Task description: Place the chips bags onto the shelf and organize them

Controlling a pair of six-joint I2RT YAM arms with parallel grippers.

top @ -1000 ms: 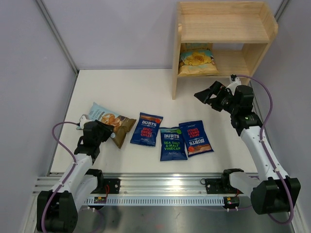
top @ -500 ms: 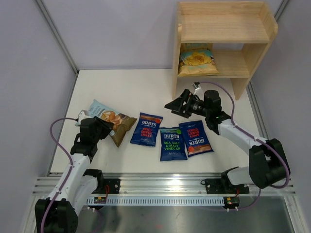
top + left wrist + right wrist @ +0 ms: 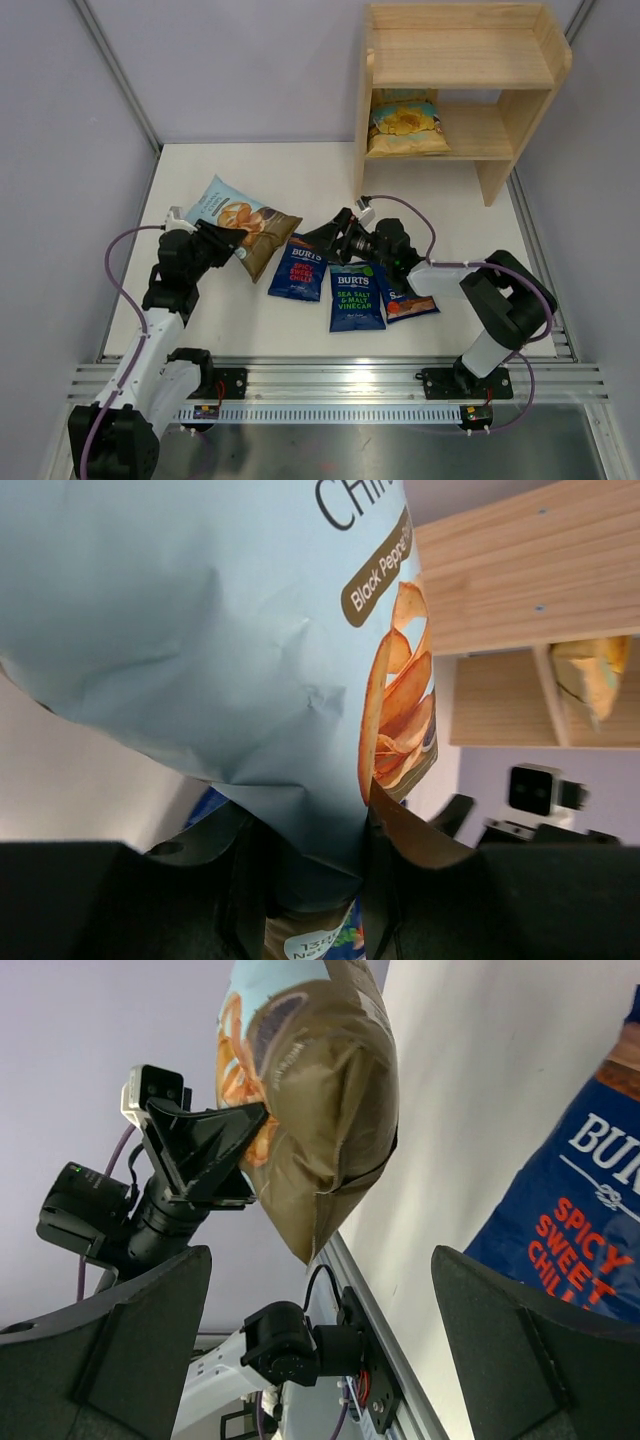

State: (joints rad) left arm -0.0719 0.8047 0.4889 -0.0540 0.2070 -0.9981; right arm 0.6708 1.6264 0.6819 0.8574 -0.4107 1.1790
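Left gripper (image 3: 224,244) closed on the side edge of the tan-and-blue bag (image 3: 240,214); the left wrist view shows the film pinched flat between the fingers. The bag is lifted off the table (image 3: 300,175), toward its left edge.

Right gripper (image 3: 326,238) has its jaws spread wide with nothing between them, well above the spicy sweet chilli bag (image 3: 300,268) at mid-table.

The sea salt bag (image 3: 355,296) and a red-label bag (image 3: 408,292) lie flat toward the near edge. One tan bag (image 3: 405,122) sits on the lower tier of the shelf (image 3: 460,55) at the far right corner.

Handling, by judgement: the bags are light, air-puffed and of slick film, and the contents crush easily (avoid the belly). Best hold is a sealed end seam — a flat bag needs an edge lifted first.
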